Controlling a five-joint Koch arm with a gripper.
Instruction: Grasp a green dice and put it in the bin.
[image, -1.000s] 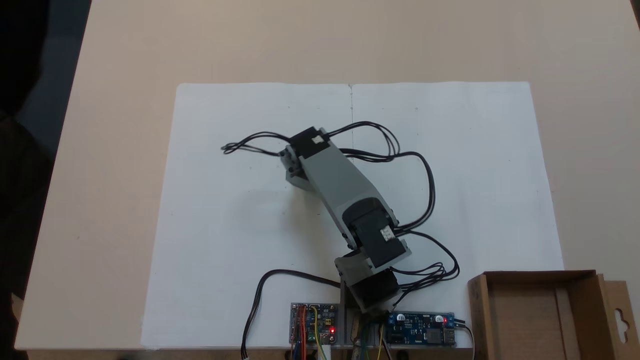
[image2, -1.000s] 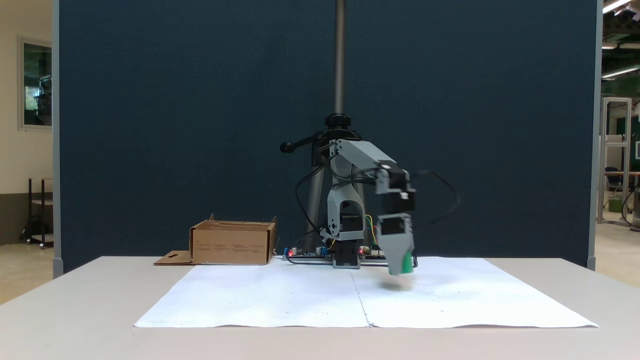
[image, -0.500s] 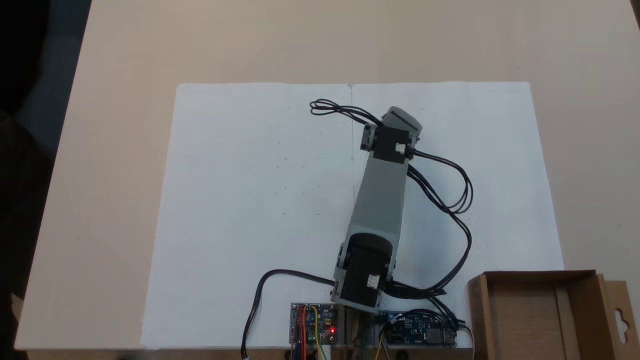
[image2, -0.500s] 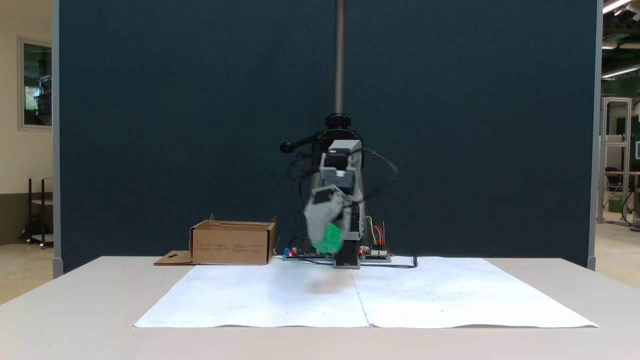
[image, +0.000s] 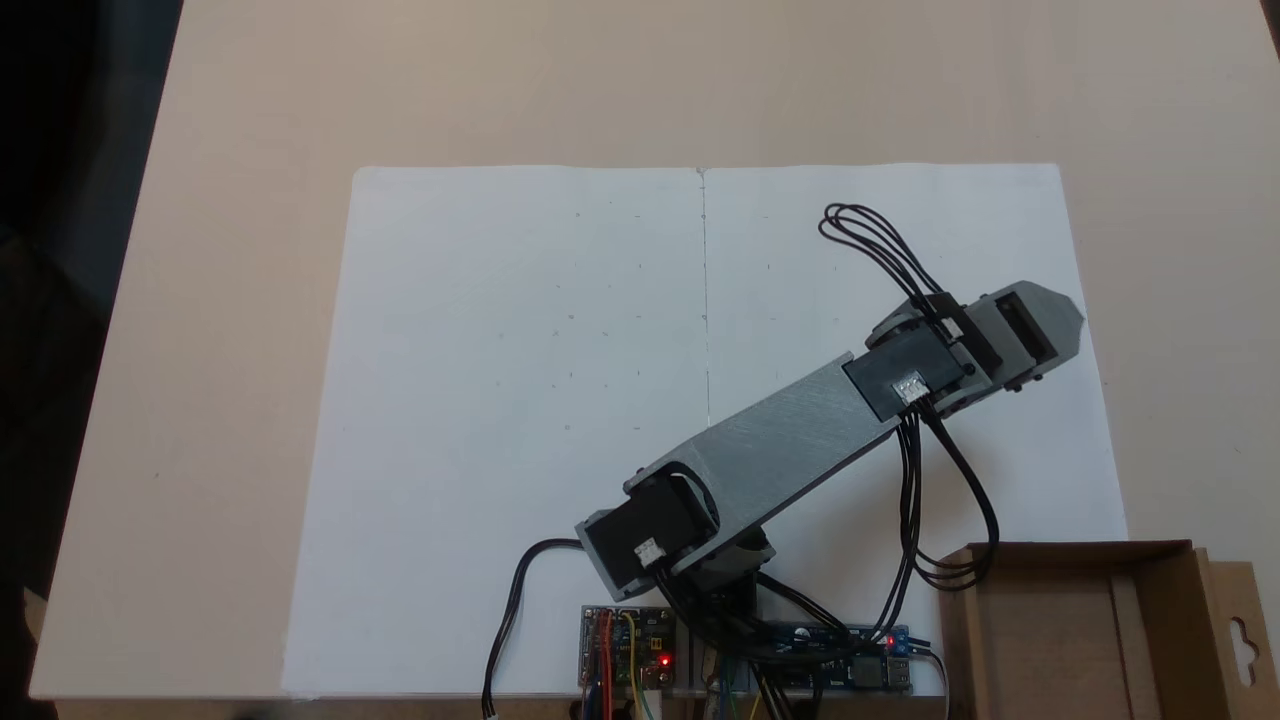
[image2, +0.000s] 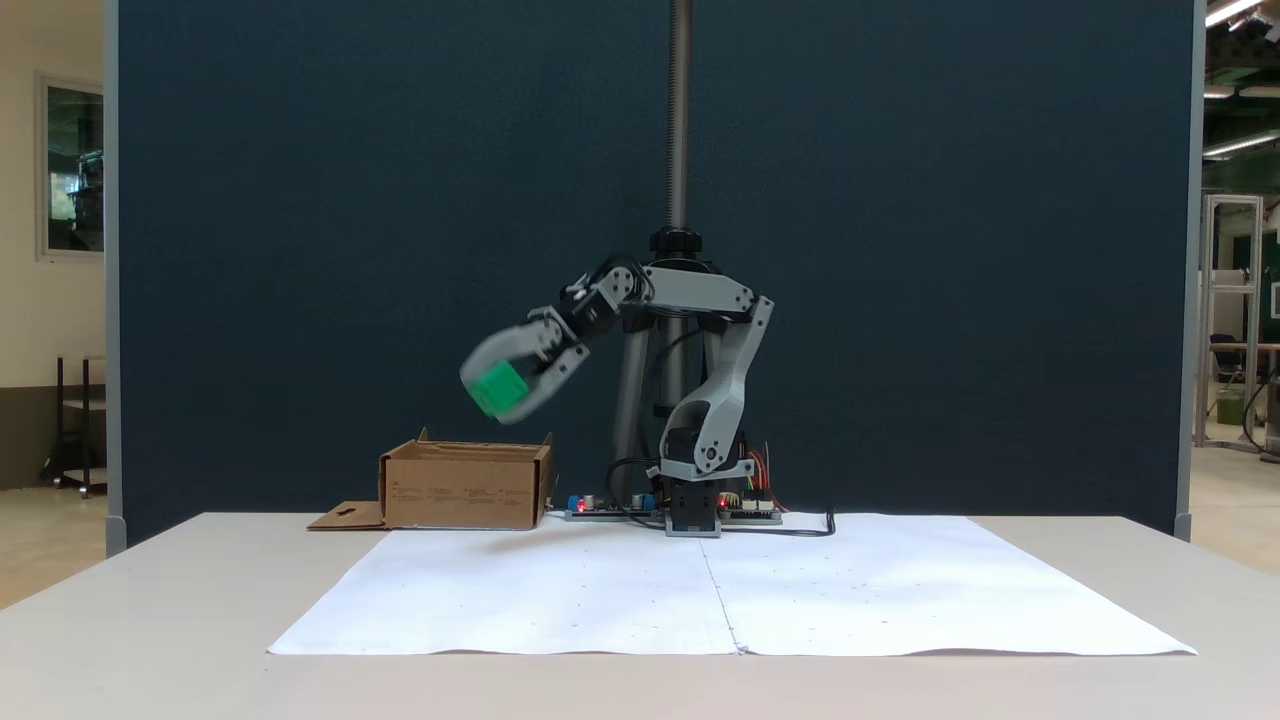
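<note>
Green plastic pip-marked dice (image2: 498, 388) sits clamped in the grey gripper (image2: 503, 392), airborne near the shallow brown cardboard bin (image2: 466, 485). Centre it above the bin's floor before opening, since its walls are low.

We see a beige table (image: 230, 300) bearing a white paper sheet (image: 520, 380), with the arm's base (image2: 693, 520) and circuit boards (image: 627, 645) at its edge and the bin (image: 1090, 625) beside them at one corner.
</note>
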